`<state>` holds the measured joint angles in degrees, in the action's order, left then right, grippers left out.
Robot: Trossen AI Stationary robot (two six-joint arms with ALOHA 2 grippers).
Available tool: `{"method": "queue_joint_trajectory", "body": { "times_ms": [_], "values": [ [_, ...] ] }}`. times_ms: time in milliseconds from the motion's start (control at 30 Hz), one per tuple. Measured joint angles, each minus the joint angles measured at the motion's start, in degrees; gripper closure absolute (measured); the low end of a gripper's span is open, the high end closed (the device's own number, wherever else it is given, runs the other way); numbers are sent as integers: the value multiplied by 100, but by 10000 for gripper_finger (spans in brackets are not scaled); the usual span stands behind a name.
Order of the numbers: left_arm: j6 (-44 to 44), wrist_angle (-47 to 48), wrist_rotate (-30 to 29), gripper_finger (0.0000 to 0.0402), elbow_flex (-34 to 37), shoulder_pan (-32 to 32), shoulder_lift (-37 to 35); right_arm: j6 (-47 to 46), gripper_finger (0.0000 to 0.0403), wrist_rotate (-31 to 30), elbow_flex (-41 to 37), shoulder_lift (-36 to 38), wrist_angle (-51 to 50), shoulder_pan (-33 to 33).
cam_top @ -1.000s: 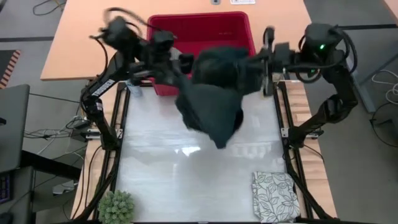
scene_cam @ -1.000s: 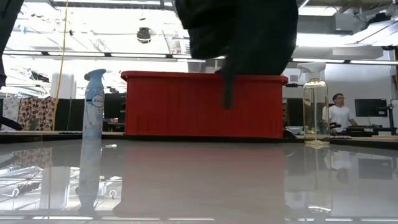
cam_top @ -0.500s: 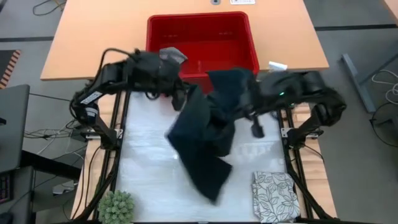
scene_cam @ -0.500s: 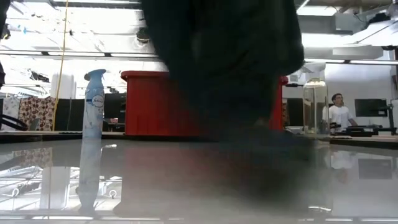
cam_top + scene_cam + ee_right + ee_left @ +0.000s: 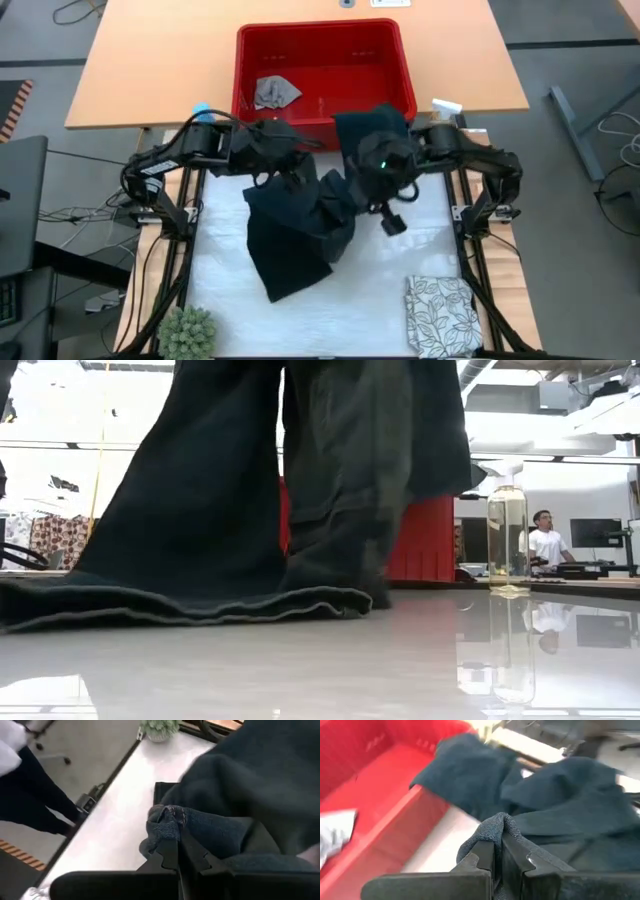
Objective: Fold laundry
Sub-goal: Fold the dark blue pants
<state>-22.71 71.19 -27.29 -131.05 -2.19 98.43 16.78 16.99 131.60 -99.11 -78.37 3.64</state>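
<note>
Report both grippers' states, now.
Left gripper: shut on a pinched fold of the dark blue-black denim jeans.
Right gripper: shut on another fold of the jeans.

Robotics lab, open-plan: framed white table (image 5: 410, 255); wooden desk (image 5: 150, 60); floor cables (image 5: 75, 215); ceiling strip lights (image 5: 545, 377); person (image 5: 545, 540) at monitors (image 5: 597, 532).

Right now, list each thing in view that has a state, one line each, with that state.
jeans: held up by both grippers, lower end spread on the table, one part hanging in front of the basket
left gripper: shut on jeans
right gripper: shut on jeans
grey cloth: crumpled, in the basket
red basket: upright, open
leaf-print cloth: folded, flat on the table
spray bottle: upright
</note>
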Motion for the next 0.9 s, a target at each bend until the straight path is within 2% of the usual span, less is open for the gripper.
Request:
{"method": "queue_joint_trajectory", "body": {
  "times_ms": [133,233,567,733,900],
  "values": [
    [684,-859,4,402,363,-234,-363,-10,375,430,-333,584,30,-361],
    [781,-1448,1,402,814,-363,-771,-21,368,466,-756,1188,154,-613],
    [325,-3874,-58,396,3578,-421,-2439,-583,350,566,-2914,2645,1383,-1095],
    [-326,-4659,-301,351,5061,-422,-2980,-971,305,644,-3628,3106,1597,-1303],
    [-775,-5913,-311,286,6305,-422,-3438,-1366,247,1124,-4641,3420,2342,-1300]
  ]
}}
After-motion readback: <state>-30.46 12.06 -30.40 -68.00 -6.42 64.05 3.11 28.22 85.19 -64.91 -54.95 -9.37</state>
